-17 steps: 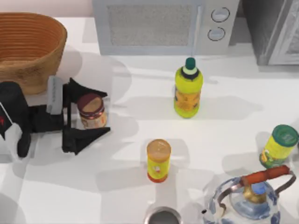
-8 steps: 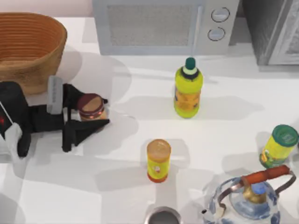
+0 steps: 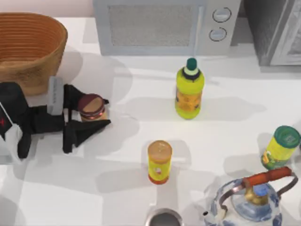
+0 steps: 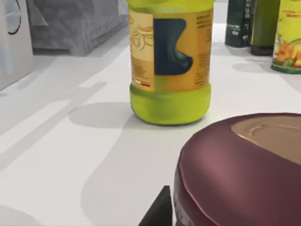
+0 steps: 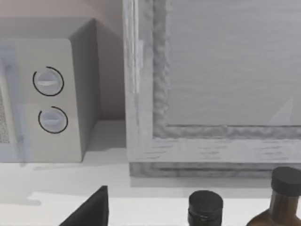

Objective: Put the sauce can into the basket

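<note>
1. Top view, left side: woven basket (image 3: 28, 47) at 10 o'clock, empty interior visible, standing on the white table (image 3: 141, 188).
2. Just below the basket, at 9 o'clock: left gripper (image 3: 99, 113) lying low, dark fingers (image 3: 87, 132) pinched on the sauce can (image 3: 91, 107); can upright, tan top showing, outside the basket and near its wall.
3. Left wrist view: maroon rim and tan top of the sauce can (image 4: 244, 165) close up, one finger tip (image 4: 160, 212) beside it; yellow bottle (image 4: 169, 61) beyond.
4. Top view, centre: small yellow can (image 3: 160, 161) at 6 o'clock; green-capped yellow bottle (image 3: 189, 89) near centre; microwave (image 3: 164, 26) at 12 o'clock.
5. Top view, right side: green-lidded can (image 3: 281, 147) at 3 o'clock; kettle (image 3: 251, 200) at 5 o'clock.
6. Right wrist view: microwave dials (image 5: 49, 101), dark bottles (image 5: 204, 207); right gripper state cannot be told.
</note>
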